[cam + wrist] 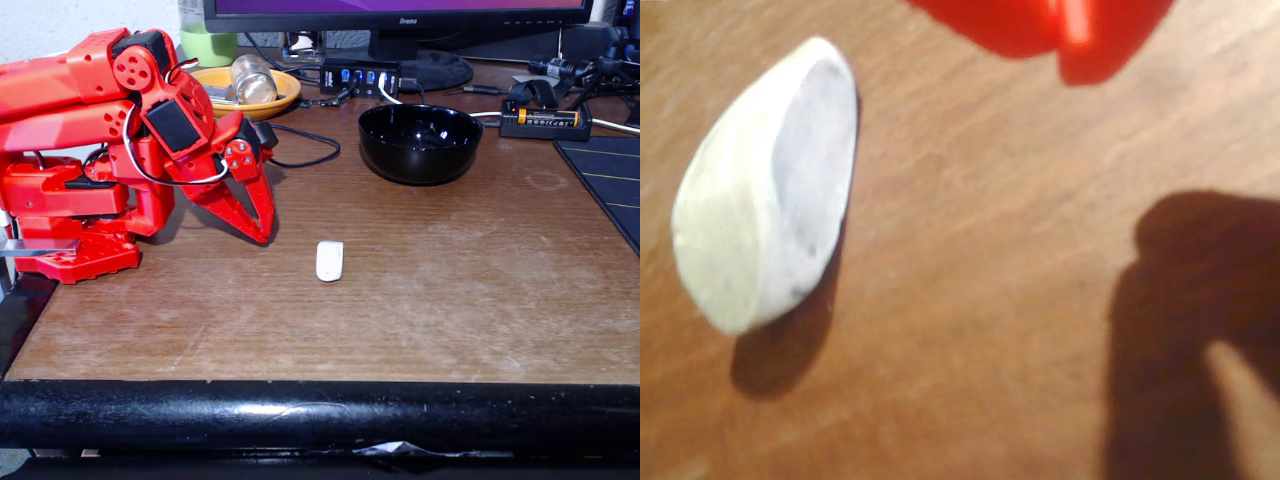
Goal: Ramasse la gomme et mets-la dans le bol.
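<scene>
The small white eraser (330,260) lies flat on the brown wooden table (450,290), near its middle. My red gripper (264,232) points down at the tabletop just left of the eraser and a little behind it, its fingers closed together with nothing between them. The glossy black bowl (420,142) stands farther back and to the right, with nothing visible inside. In the wrist view the eraser (770,230) looms large and blurred at the left, while the red fingertips (1040,25) show at the top edge, apart from it.
A shallow orange-yellow dish (285,95) holding a glass jar (252,78) sits behind the arm. Cables, a USB hub (360,78), a monitor stand (425,65) and a battery holder (545,120) line the back. A black mat (610,180) covers the right side.
</scene>
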Motion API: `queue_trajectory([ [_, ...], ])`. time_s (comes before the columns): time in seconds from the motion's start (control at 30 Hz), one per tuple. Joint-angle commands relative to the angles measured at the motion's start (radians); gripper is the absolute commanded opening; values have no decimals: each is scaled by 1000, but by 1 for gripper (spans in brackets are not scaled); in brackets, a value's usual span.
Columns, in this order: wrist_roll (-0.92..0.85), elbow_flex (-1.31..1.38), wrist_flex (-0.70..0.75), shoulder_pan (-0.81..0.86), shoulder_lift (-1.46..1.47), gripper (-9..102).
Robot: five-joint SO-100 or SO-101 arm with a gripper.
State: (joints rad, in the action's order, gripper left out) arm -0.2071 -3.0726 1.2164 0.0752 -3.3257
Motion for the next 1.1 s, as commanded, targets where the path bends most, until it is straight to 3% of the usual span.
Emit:
queue_trajectory([
  [0.0, -17, 57, -32, -52, 117, -6],
  [0.2, -43, 256, -104, -57, 463, -6],
  [0.43, -72, 569, 12, -34, 807, -6],
  [0.73, -114, 641, 92, 28, 778, -6],
  [0.97, -137, 617, -78, 104, 894, -6],
  [1.07, -130, 703, -69, 110, 1014, -6],
])
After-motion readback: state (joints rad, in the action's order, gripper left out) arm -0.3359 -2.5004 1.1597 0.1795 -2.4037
